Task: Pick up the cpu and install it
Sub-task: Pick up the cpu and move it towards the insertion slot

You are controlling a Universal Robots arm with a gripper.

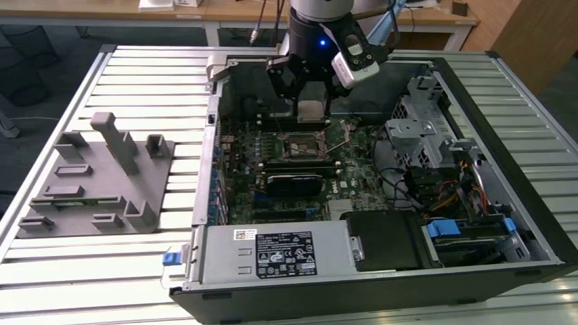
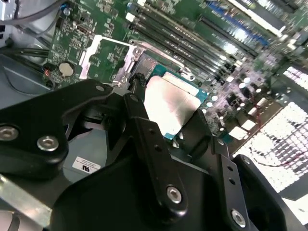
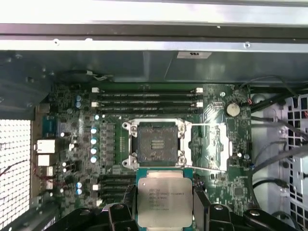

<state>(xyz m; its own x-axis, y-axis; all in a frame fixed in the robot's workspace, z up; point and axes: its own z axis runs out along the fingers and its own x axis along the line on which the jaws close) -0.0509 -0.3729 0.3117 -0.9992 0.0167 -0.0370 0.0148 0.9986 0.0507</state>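
hand (image 3: 165, 214): matte black bolted fingers (image 3: 126, 211), clamped on opposite edges of the cpu (image 3: 164, 199).
cpu: thin square, brushed silvery top, hovering near the socket (image 3: 155, 144).
socket: bare black square, steel frame (image 3: 210, 147) swung open.
arm (image 1: 316, 20): reaches down into the computer case (image 1: 407, 288).

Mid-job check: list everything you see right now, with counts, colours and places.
table: one, white, slatted, under everything
case: one, black, open, on table
fixture: one, grey, on table, exterior view's left of case
motherboard: one, green, inside case
socket: one, black, on motherboard, frame open, empty
memory sticks: a few, black, beside socket
coin battery: one, silver, on motherboard
power supply: one, grey, case's near corner in exterior view
cpu: one, silvery, held over motherboard near socket
gripper: one, black, shut on cpu
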